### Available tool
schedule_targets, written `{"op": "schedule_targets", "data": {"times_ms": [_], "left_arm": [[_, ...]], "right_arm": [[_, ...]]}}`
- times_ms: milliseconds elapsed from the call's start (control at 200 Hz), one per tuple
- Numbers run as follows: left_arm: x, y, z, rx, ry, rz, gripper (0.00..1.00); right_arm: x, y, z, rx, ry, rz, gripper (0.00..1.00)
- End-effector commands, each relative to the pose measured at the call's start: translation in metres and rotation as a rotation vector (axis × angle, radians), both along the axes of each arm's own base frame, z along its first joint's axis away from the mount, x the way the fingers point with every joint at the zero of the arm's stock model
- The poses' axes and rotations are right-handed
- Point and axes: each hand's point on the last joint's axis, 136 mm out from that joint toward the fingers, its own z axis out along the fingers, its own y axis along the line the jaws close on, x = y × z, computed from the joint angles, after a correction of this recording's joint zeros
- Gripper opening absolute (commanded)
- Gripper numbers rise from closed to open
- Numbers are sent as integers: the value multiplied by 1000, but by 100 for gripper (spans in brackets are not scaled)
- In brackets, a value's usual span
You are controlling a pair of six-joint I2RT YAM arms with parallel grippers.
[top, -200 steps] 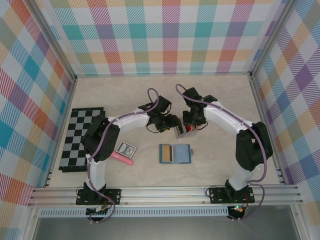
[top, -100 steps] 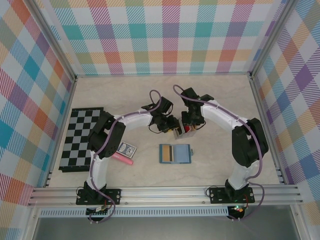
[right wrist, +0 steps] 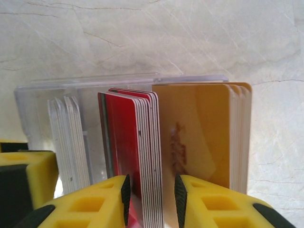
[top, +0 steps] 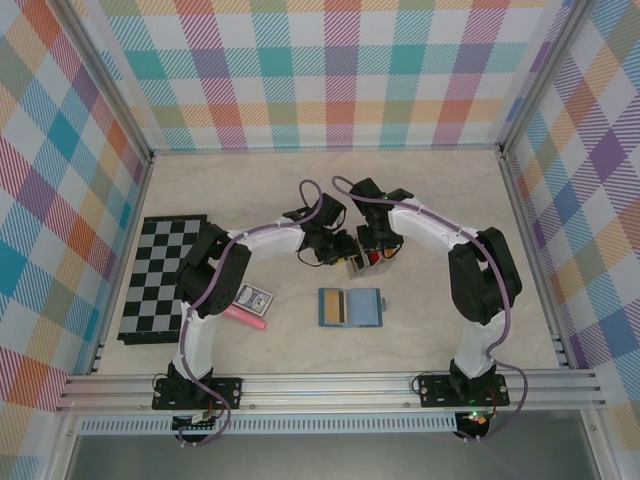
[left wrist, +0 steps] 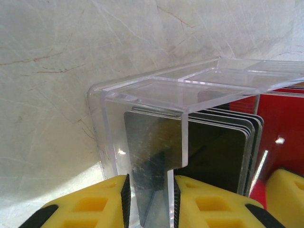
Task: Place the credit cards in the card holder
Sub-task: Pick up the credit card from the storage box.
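The credit cards stand upright in a clear acrylic stand [left wrist: 156, 90] at mid-table. Seen from the right wrist, a red stack [right wrist: 121, 137] sits beside tan-gold cards [right wrist: 199, 133] and pale grey ones [right wrist: 66, 137]. Black cards [left wrist: 213, 152] show in the left wrist view. My right gripper [right wrist: 151, 199] straddles the red stack, open, with a small gap at its right pad. My left gripper [left wrist: 149, 199] is closing on the stand's wall and the grey card behind it. The two grippers, left [top: 345, 250] and right [top: 372, 255], meet at the stand. The teal card holder [top: 350, 307] lies open just in front.
A black-and-white chequerboard [top: 165, 275] lies at the left. A blue patterned playing-card box [top: 251, 296] and a pink stick [top: 245, 316] sit beside it. Plaid walls enclose the table on three sides.
The right arm's elbow has swung left and its gripper has settled lower over the cards. The left arm's elbow drew in early on; its gripper stays on the stand.
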Motion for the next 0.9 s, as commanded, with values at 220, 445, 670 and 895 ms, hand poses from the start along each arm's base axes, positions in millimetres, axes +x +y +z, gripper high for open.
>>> {"op": "schedule_targets", "data": {"times_ms": [220,445,670,895], "left_arm": [[-7,14,-9,47,27,-1,27],[-9,16,-12,53,30,-3,26],[-9,16,-13,53,33,-3,26],[-9,16,-13,53,34,-4,25]], "right_arm": [[6,-8,14,-118,-54,35,29],[5,-10,19,-129,-63,31,27],[4,-12,20,-137,-64,27,27],[4,-14,22,-146,-68,26,27]]}}
